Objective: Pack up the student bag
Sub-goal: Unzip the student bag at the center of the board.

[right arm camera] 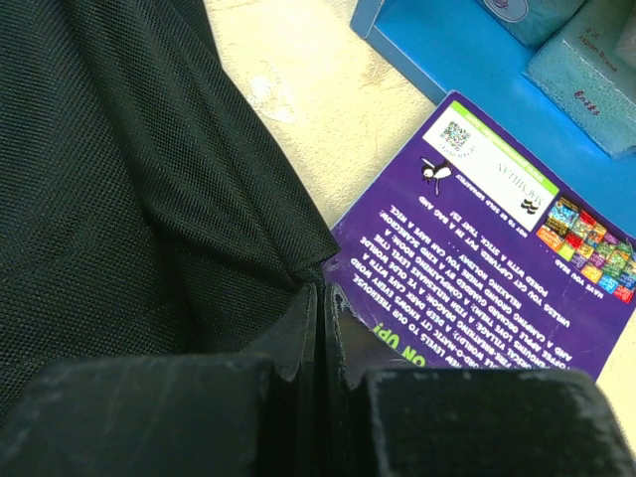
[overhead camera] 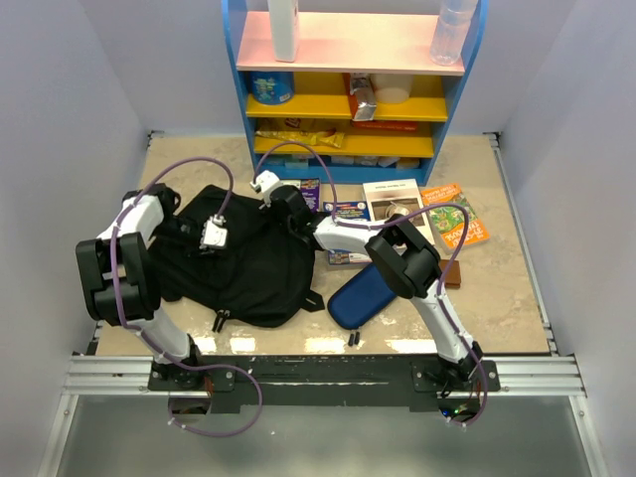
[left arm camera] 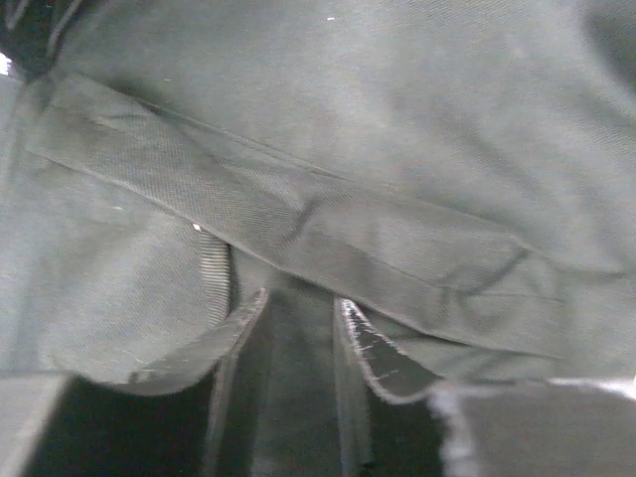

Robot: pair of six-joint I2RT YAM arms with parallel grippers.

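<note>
The student bag (overhead camera: 243, 268), a soft black backpack, lies flat on the pale table (overhead camera: 497, 288) in front of the left arm's base, with both grippers at work on it. The left gripper (left arm camera: 301, 303) hangs just over the bag's upper left part. Its two dark fingers (left arm camera: 238, 368) stand apart with a gap between them, released and holding nothing, and a broad woven strap (left arm camera: 298, 229) of the bag runs across just beyond their tips. The right gripper (right arm camera: 320, 293) reaches across to the bag's far right corner. Its fingers are clenched tight against each other, and the bag's mesh fabric (right arm camera: 119, 199) is drawn into a point that ends right at their tips, so they appear to pinch the fabric's edge. Just right of that corner a purple book (right arm camera: 477, 248) lies flat on the table with its printed back cover facing up. Beyond the bag stands a blue shelf unit (overhead camera: 353, 169), its base just past the purple book. To the bag's right, under the right arm's forearm, lies a dark-blue oval pencil case (overhead camera: 360, 295), near the bag but apart from it. Farther right of the bag a white booklet (overhead camera: 393, 204) and an orange-and-green book (overhead camera: 455, 214) lie side by side.
</note>
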